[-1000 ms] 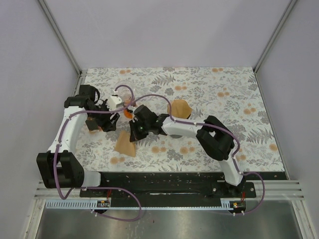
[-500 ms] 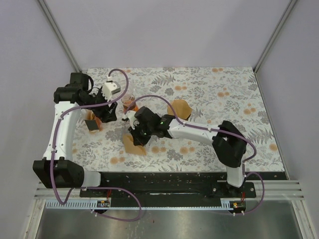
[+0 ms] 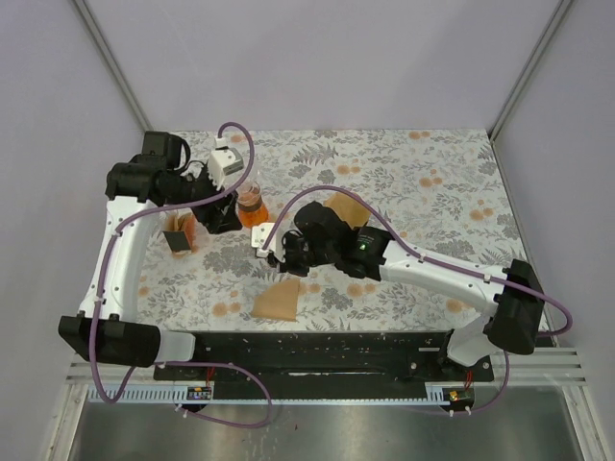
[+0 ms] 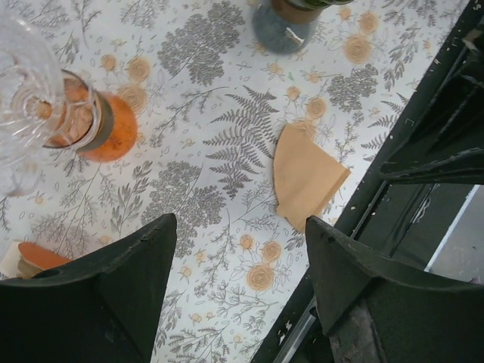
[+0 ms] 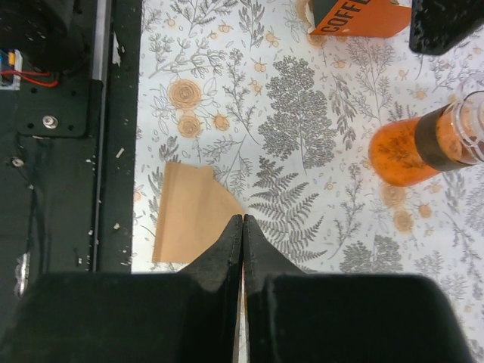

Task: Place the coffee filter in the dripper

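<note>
A brown coffee filter lies flat on the floral cloth close to the black rail, also seen as the filter and the filter. Only the dripper's grey base shows, at the top edge of the left wrist view, with a brown band above it. In the top view my right arm hides the dripper. My right gripper is shut, and its tips sit over the filter's right corner. Nothing touches the filter in the left wrist view. My left gripper is open and empty beside the flask.
A glass flask of orange liquid stands by my left gripper. An orange coffee box is to its left. Another piece of brown paper shows past my right arm. The black rail runs along the near edge.
My right arm has swung right and stretched out. The filter has shifted right and nearer the rail. My left gripper has drawn back toward the flask and opened a little wider.
</note>
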You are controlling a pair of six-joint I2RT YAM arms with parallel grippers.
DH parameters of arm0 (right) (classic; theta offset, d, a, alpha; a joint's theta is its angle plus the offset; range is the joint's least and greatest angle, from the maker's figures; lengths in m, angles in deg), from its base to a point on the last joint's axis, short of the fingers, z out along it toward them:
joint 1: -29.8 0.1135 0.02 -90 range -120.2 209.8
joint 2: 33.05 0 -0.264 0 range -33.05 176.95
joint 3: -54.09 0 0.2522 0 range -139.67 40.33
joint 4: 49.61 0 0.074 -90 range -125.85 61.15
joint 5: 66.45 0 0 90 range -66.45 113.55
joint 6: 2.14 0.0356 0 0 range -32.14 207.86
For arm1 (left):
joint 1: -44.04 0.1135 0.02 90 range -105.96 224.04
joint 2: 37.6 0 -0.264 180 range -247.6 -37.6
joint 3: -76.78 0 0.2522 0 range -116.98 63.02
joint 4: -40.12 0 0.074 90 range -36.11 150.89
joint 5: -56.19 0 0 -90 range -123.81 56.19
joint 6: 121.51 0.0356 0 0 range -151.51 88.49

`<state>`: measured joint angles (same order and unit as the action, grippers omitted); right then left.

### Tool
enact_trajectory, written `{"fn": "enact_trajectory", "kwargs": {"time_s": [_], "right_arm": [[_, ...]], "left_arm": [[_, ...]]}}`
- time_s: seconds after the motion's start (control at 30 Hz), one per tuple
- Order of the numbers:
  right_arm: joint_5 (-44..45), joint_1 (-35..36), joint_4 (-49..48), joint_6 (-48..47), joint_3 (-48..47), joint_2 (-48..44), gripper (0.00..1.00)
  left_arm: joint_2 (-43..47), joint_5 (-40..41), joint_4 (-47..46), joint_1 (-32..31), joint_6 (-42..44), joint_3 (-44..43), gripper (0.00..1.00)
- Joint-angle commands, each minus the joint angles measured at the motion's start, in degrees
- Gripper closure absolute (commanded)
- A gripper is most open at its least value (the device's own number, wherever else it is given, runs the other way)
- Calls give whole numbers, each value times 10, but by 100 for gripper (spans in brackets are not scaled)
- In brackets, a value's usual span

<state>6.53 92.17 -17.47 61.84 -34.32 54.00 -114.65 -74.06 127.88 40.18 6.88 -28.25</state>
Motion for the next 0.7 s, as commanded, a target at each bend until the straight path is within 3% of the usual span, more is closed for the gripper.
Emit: {"fn": "enact_trajectory", "kwargs": {"time_s": [0.0,0.07,0.17,0.23,0.3,0.67], "right_arm": [[19,6,7,-74,4,-15,100],[20,6,5,-48,6,-2,97],[40,13,-14,11,10,21,52],[66,33,-17,37,7,46,30],[79,55,-2,51,-12,86,1],[131,69,160,65,-199,306,1]], "left_arm": [[19,-15,1,-19,2,6,28],[16,10,-3,-19,5,31,28],[17,25,-15,-11,-3,55,28],[21,20,-22,4,-10,60,28],[24,23,-32,17,-17,59,28],[35,34,-32,34,-9,76,28]]}}
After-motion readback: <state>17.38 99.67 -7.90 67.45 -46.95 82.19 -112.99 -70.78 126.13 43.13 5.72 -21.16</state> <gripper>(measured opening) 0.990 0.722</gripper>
